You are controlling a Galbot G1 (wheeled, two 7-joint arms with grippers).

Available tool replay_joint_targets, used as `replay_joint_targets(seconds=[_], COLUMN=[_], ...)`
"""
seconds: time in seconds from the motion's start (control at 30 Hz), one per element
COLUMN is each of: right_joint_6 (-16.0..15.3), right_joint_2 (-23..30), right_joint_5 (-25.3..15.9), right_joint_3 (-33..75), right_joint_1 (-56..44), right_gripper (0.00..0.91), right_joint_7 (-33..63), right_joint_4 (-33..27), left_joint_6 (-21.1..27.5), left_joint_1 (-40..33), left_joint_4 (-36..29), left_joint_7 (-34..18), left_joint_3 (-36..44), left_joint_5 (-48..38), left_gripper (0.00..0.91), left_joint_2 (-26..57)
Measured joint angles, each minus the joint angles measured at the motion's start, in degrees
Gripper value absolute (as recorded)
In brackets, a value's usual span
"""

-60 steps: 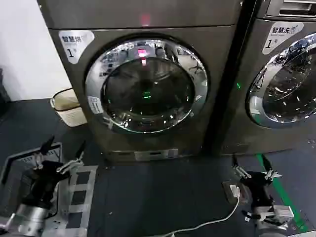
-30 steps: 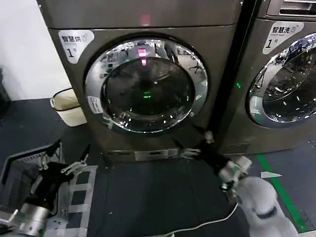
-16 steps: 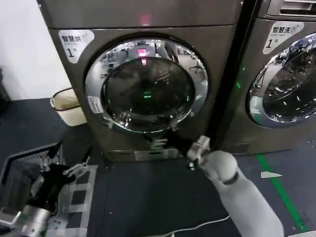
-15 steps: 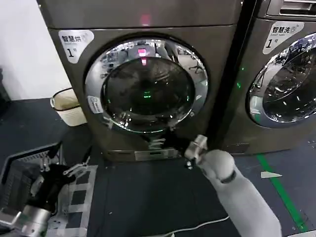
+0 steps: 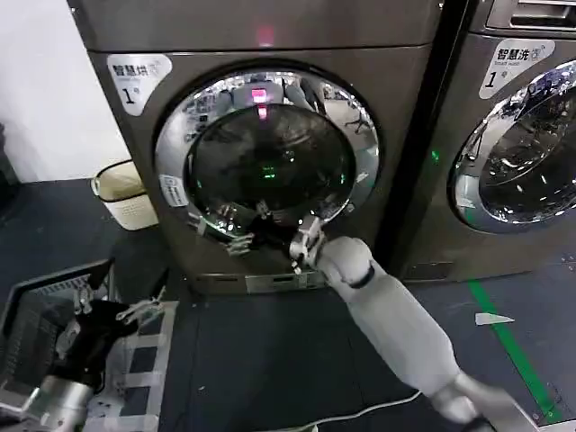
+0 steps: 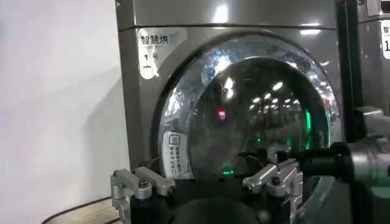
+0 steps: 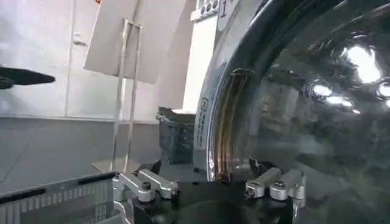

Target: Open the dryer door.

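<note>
1. The dryer (image 5: 261, 36), a grey front-loading machine, stands at the centre of the head view, with a second machine (image 5: 517, 135) just beside it on the robot's right.
2. The dryer door (image 5: 267, 155) sits closed in the dryer's front face; its chrome ring surrounds dark domed glass.
3. The right arm (image 5: 396, 324) reaches forward from the lower right up to the door.
4. A dark wire basket (image 5: 40, 310) sits on the floor at the lower left, and a cream bin (image 5: 121, 193) stands beside the dryer's left side.
5. The right gripper (image 5: 241, 232) is at the lower left part of the chrome ring, fingers spread apart, with nothing between them.
6. The left gripper (image 5: 121, 301) hangs low over the basket, well apart from the door, fingers spread wide and empty.
</note>
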Motion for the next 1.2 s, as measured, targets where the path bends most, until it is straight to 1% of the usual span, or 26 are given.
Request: replay_joint_targets(seconds=[0.27, 0.47, 0.73, 0.87, 1.0, 1.07, 1.2], right_joint_6=[0.92, 2.63, 2.64, 2.36, 0.85, 0.49, 0.02], right_joint_2=[3.96, 7.00, 10.02, 10.57, 10.18, 9.69, 8.18], right_joint_5=[-0.67, -1.35, -1.28, -0.88, 1.28, 2.32, 3.90], right_joint_3=[-2.33, -3.15, -3.76, -3.92, -3.82, -3.79, -3.79], right_joint_1=[4.05, 6.11, 7.67, 8.10, 7.84, 7.58, 6.96], right_gripper=[0.907, 0.907, 0.907, 0.907, 0.907, 0.907, 0.907], right_joint_7=[-0.06, -0.09, -0.87, -2.43, -3.96, -5.09, -8.05], right_joint_4=[-6.66, -10.91, -13.98, -14.80, -14.23, -13.67, -11.98], left_joint_6=[-0.31, 0.04, 1.78, 1.99, 2.83, 3.94, 6.96], left_joint_1=[0.20, 0.45, 0.51, 0.40, 0.24, -0.11, -1.29], left_joint_4=[0.24, 0.20, -0.02, 0.22, 0.37, 0.78, 1.55], left_joint_7=[0.09, 0.75, 1.51, 1.45, 1.06, 0.28, 0.75], left_joint_3=[-0.24, -0.33, -0.62, -0.69, -0.72, -0.86, -1.85], left_joint_5=[1.37, 1.50, 1.60, 1.88, 2.39, 2.43, 2.22], left_gripper=[0.907, 0.907, 0.907, 0.907, 0.907, 0.907, 0.907], left_joint_2=[-0.37, -0.67, -0.89, -0.93, -0.92, -0.83, 0.02])
